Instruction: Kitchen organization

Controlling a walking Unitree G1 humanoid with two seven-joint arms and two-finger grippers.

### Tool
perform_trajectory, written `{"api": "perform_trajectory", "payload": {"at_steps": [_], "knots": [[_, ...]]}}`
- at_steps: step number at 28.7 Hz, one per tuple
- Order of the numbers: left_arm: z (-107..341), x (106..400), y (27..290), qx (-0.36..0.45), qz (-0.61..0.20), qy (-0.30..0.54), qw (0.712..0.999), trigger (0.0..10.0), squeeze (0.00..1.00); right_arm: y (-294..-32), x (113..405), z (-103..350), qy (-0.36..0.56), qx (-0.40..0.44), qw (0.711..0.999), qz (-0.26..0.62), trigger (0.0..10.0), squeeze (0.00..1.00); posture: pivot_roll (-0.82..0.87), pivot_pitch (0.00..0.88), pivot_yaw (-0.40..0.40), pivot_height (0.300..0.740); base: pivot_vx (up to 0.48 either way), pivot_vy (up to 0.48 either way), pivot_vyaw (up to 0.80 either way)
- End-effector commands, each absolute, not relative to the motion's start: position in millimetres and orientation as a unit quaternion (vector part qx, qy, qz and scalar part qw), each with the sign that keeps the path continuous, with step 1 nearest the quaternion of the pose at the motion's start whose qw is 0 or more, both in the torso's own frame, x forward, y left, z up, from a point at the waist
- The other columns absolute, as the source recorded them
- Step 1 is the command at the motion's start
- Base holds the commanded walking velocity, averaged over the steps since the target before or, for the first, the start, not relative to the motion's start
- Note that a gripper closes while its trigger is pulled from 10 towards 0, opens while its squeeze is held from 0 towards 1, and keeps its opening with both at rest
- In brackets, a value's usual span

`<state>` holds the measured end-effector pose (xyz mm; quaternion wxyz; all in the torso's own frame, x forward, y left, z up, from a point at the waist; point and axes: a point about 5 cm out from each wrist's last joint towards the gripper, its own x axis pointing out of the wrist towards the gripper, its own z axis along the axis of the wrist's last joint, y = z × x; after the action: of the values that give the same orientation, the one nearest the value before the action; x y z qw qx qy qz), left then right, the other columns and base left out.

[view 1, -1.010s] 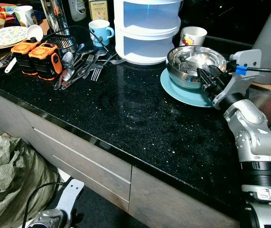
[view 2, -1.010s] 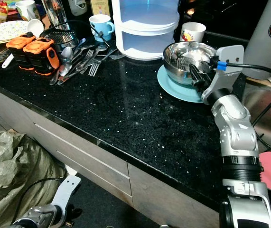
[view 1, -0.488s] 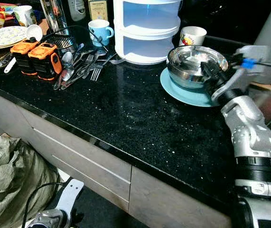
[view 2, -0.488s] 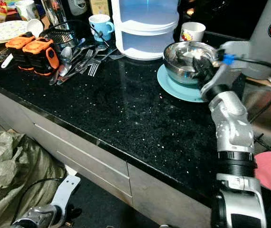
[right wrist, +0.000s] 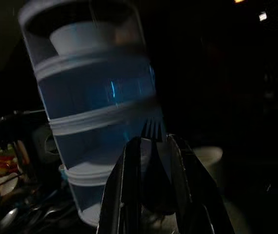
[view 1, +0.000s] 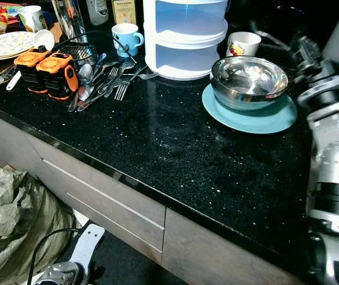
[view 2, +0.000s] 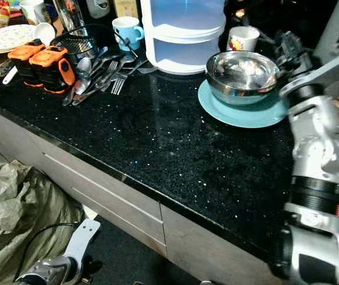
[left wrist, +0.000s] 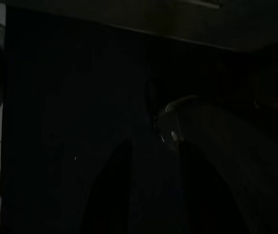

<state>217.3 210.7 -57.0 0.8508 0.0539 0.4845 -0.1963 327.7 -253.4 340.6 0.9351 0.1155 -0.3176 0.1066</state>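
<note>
A steel bowl [view 1: 249, 80] sits on a light blue plate [view 1: 264, 122] on the black counter [view 1: 175, 154]. My right gripper [view 1: 304, 52] is raised just right of and behind the bowl, above the counter. In the right wrist view it [right wrist: 153, 141] is shut on a fork [right wrist: 152, 128], whose tines stick out past the fingertips. A pile of loose forks and spoons [view 1: 98, 80] lies at the left of the counter. My left arm [view 1: 68, 274] hangs idle low by the cupboard front.
A white stacked container [view 1: 184, 35] stands behind the bowl, with a blue mug [view 1: 124, 38] to its left and a white mug [view 1: 242, 43] to its right. Two orange-black blocks [view 1: 44, 71] and a patterned plate [view 1: 3, 44] lie far left. A grey sack [view 1: 15, 225] is on the floor.
My right gripper has risen out of the steel bowl and swung up and to the right, carrying the fork. The bowl and plate have stayed put.
</note>
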Motion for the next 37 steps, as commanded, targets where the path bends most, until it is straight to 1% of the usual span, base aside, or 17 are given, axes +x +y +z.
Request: {"api": "perform_trajectory", "payload": {"at_steps": [1,5,6,7,8,9,20,23,24,25,26,27,31,32,33,35,37], "knots": [[-61,211,213,0.051,-0.191,0.494,0.847,10.0,0.0,-257,321,351,-0.328,0.089,0.934,0.106,0.0,0.0,0.01,0.139,0.003,0.74,0.0,0.0,0.0],[-61,211,213,0.052,-0.193,0.494,0.846,10.0,0.0,-276,307,364,-0.326,0.023,0.941,0.092,0.0,0.0,0.01,0.139,0.003,0.74,0.0,0.0,0.0],[-61,211,213,0.052,-0.193,0.494,0.846,10.0,0.0,-279,303,365,-0.323,0.016,0.94,0.104,1.1,0.0,0.0,0.142,0.007,0.74,0.0,0.0,0.0],[-61,211,213,0.052,-0.194,0.494,0.846,10.0,0.0,-281,301,366,-0.321,0.015,0.94,0.114,1.1,0.0,0.0,0.141,0.006,0.74,0.0,0.0,0.0],[-60,211,213,0.052,-0.194,0.494,0.846,10.0,0.0,-278,298,365,-0.32,0.02,0.937,0.137,2.5,0.0,0.0,0.141,0.006,0.74,0.0,0.0,-0.67],[-60,211,213,0.052,-0.194,0.494,0.846,10.0,0.0,-274,296,363,-0.317,0.024,0.934,0.164,2.6,0.0,0.0,0.141,0.006,0.74,0.0,0.0,-0.68],[-60,212,213,0.048,-0.194,0.494,0.846,10.0,0.0,-253,292,335,-0.239,-0.041,0.932,0.27,2.2,0.0,0.0,0.158,0.008,0.74,0.0,0.0,-0.73],[-60,211,212,0.048,-0.199,0.497,0.843,10.0,0.0,-264,290,335,-0.212,-0.09,0.94,0.252,4.6,0.0,-0.01,0.162,0.011,0.74,0.0,0.0,-0.77],[-60,211,212,0.047,-0.2,0.498,0.843,10.0,0.0,-266,290,335,-0.206,-0.099,0.941,0.249,4.6,0.0,-0.01,0.162,0.011,0.74,0.0,0.0,-0.77],[-60,211,212,0.045,-0.203,0.499,0.841,10.0,0.0,-272,291,334,-0.192,-0.117,0.946,0.233,5.6,0.0,-0.01,0.16,0.009,0.74,0.0,0.0,-0.62],[-60,211,212,0.045,-0.204,0.5,0.841,10.0,0.0,-276,292,333,-0.182,-0.129,0.949,0.222,5.6,0.0,-0.01,0.16,0.009,0.74,0.0,0.0,-0.62],[-60,211,211,0.044,-0.206,0.501,0.839,10.0,0.0,-281,293,332,-0.17,-0.137,0.953,0.209,6.8,0.0,-0.01,0.16,0.009,0.74,0.0,0.0,-0.59],[-61,210,211,0.037,-0.208,0.504,0.837,10.0,0.0,-294,296,326,-0.126,-0.163,0.965,0.165,6.8,0.0,-0.01,0.163,0.012,0.74,0.0,0.0,-0.54],[-61,209,211,0.036,-0.209,0.504,0.837,10.0,0.0,-299,296,323,-0.1,-0.18,0.967,0.15,7.5,0.0,-0.01,0.164,0.01,0.74,0.0,0.0,-0.43],[-61,209,211,0.037,-0.209,0.504,0.837,10.0,0.0,-301,295,321,-0.083,-0.191,0.967,0.146,9.4,0.0,-0.01,0.163,0.011,0.74,0.0,0.0,0.0],[-61,209,210,0.038,-0.212,0.505,0.836,10.0,0.0,-302,294,317,-0.054,-0.215,0.964,0.147,10.0,0.0,-0.01,0.163,0.011,0.74,0.0,0.0,0.0],[-61,209,210,0.039,-0.214,0.506,0.835,10.0,0.0,-303,293,314,-0.035,-0.231,0.961,0.148,10.0,0.0,-0.01,0.17,0.015,0.74,0.0,0.0,0.0]]}}
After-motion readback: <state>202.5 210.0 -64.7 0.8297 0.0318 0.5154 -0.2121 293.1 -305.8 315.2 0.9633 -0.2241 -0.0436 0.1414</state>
